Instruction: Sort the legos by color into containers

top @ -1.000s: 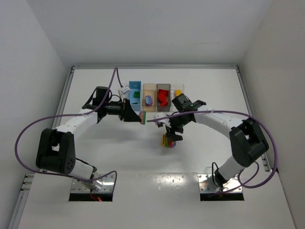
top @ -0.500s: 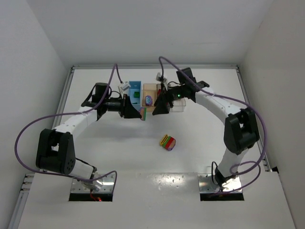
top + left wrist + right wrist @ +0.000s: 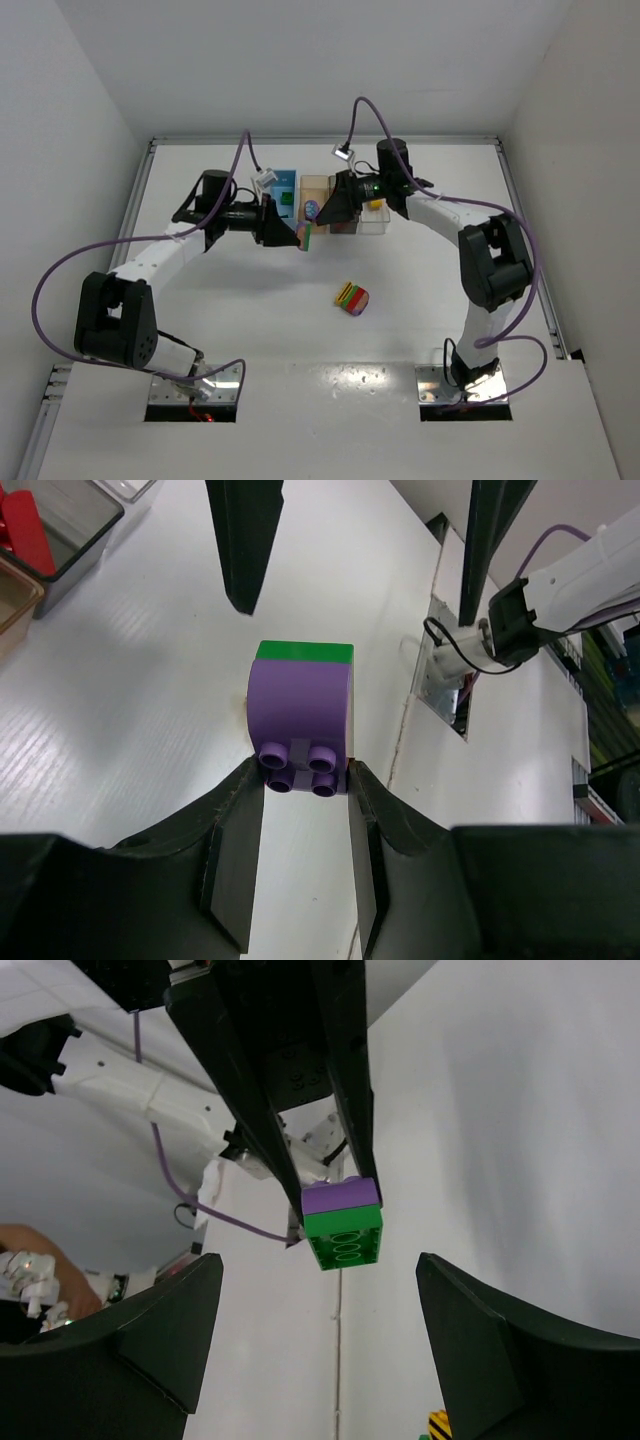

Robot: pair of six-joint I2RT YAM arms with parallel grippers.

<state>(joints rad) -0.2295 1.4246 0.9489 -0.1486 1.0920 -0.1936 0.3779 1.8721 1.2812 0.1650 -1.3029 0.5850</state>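
My left gripper (image 3: 295, 236) is shut on a purple-and-green lego clump (image 3: 305, 238) and holds it above the table, in front of the bins. In the left wrist view the purple brick (image 3: 300, 715) sits between my fingertips with the green brick (image 3: 305, 652) beyond it. My right gripper (image 3: 325, 212) is open and empty and faces that clump from the other side. In the right wrist view the clump (image 3: 342, 1222) hangs ahead, between my spread fingers, untouched. The blue bin (image 3: 284, 183), tan bin (image 3: 314, 187), dark grey bin (image 3: 346, 225) and clear bin (image 3: 376, 220) stand in a row.
A multicoloured lego clump (image 3: 352, 297) lies on the table in front of the bins. Red legos (image 3: 25, 535) lie in the dark grey bin. A purple lego (image 3: 312, 208) lies in the tan bin. The right arm reaches across the dark grey and clear bins.
My right gripper has left the multicoloured clump on the table, swung up to the bins and turned to face the left gripper's clump. My left gripper has risen slightly with its clump.
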